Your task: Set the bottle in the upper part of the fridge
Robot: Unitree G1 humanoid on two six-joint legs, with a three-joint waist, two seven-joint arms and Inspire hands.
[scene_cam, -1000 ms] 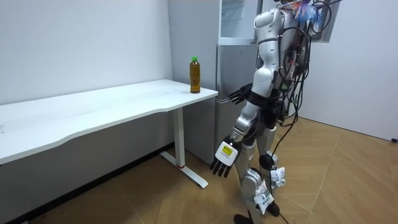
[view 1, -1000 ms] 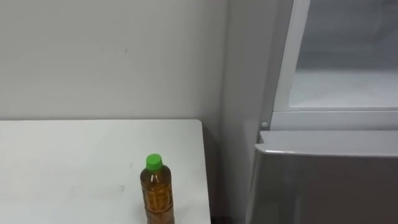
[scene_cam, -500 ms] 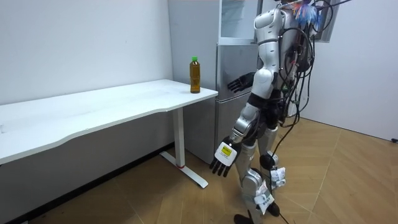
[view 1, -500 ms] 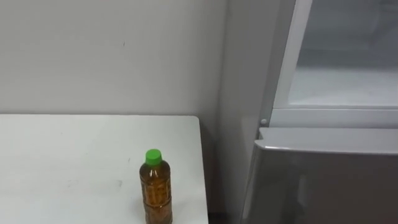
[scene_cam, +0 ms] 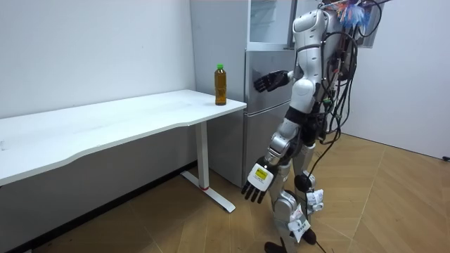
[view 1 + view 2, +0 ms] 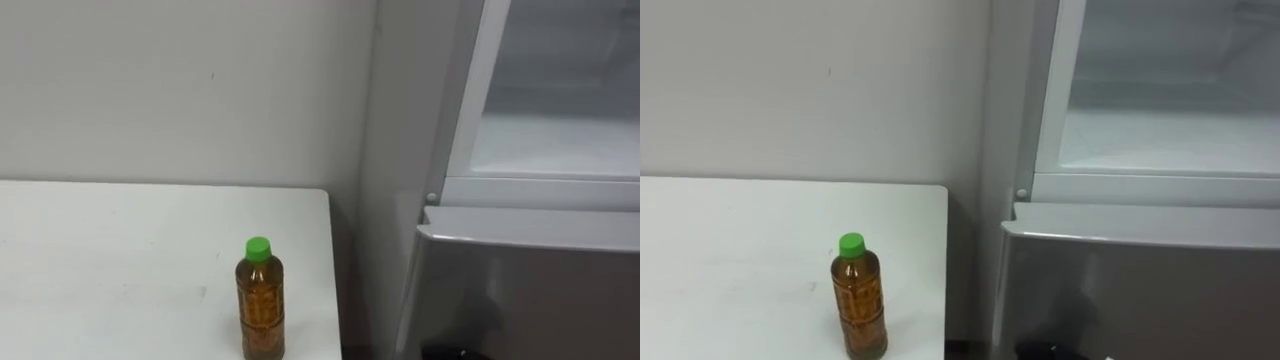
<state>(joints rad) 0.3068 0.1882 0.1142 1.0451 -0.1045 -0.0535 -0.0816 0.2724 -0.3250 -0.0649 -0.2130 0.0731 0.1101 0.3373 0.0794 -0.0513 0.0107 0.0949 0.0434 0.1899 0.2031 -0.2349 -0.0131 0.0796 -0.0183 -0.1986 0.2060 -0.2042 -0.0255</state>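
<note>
An amber bottle (image 6: 259,300) with a green cap stands upright near the right end of the white table (image 6: 100,260), close to its front edge. In the room view the bottle (image 5: 221,84) is at the table corner beside the grey fridge (image 5: 264,112). The upper fridge compartment (image 6: 560,110) shows a pale interior behind a white frame. I stand in front of the fridge, a step from the table. My right hand (image 5: 271,81) is raised at chest height before the fridge, fingers spread, holding nothing. My left hand (image 5: 256,184) hangs by my thigh with relaxed fingers.
The fridge's grey lower door (image 6: 530,290) is closed and fills the lower right. A narrow gap separates the table's right edge from the fridge. A plain wall (image 6: 180,90) runs behind the table. Wooden floor (image 5: 394,204) lies open around me.
My right hand has risen from waist height to chest height in front of the fridge. The eye view has shifted slightly; the bottle has not moved on the table.
</note>
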